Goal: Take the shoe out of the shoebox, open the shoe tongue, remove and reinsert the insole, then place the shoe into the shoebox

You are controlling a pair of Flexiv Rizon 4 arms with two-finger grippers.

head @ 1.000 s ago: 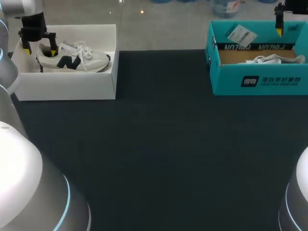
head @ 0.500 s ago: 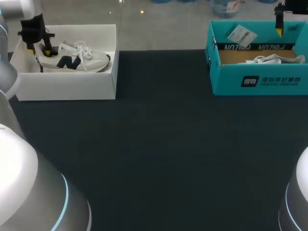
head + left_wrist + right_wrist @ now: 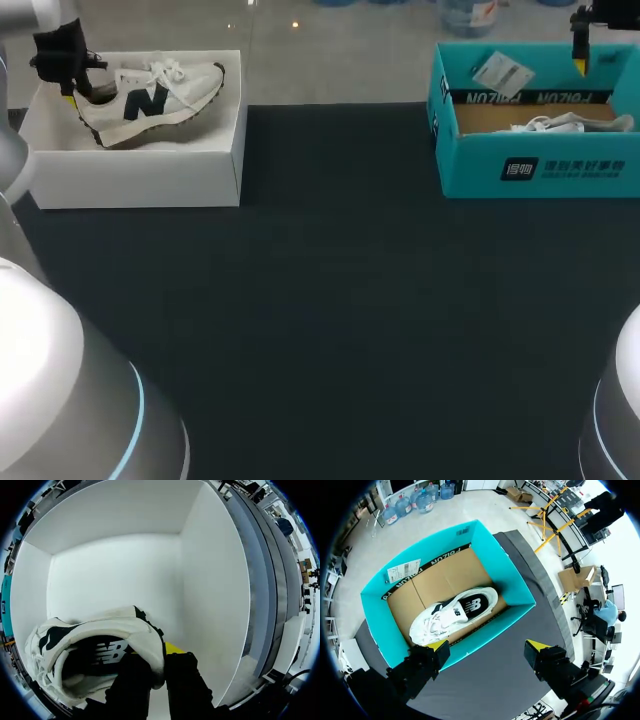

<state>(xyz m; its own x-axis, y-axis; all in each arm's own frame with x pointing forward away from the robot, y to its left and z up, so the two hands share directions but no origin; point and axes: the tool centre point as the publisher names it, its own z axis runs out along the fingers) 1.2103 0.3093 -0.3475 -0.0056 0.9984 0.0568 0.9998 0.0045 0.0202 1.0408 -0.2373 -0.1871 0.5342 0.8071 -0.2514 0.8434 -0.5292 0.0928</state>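
Head view: at the upper left of the frame an open white cardboard shoebox (image 3: 140, 186) sits on the dark table mat (image 3: 340, 320). Inside its outline a white sneaker (image 3: 150, 92) with a dark side marking hangs tilted, heel to the left and toe slanting up to the right. The left gripper (image 3: 70, 82) is clenched on the heel. At the upper right stands an open teal cardboard box (image 3: 530, 170) with a white paper tag (image 3: 497, 70) on its rear wall and a second white shoe (image 3: 560, 123) lying inside. The right gripper (image 3: 579, 55) hangs above that box's rear edge at the frame's top right corner, touching nothing. The two boxes are well apart, with bare mat between them.

Left wrist view: the left gripper (image 3: 157, 655) grasps the white sneaker (image 3: 95, 650) by the heel collar, one black finger inside the shoe's opening and the other outside, with a yellow tip showing against the heel. The white cardboard shoebox (image 3: 210, 580) has its walls and floor all around the shoe.

Right wrist view: the right gripper (image 3: 487, 647) is spread wide and holds nothing. Ahead of it lies the teal cardboard box (image 3: 375, 615) with its brown floor; the second white shoe (image 3: 455, 612) rests on it, and the white paper tag (image 3: 402, 570) is on the far wall.
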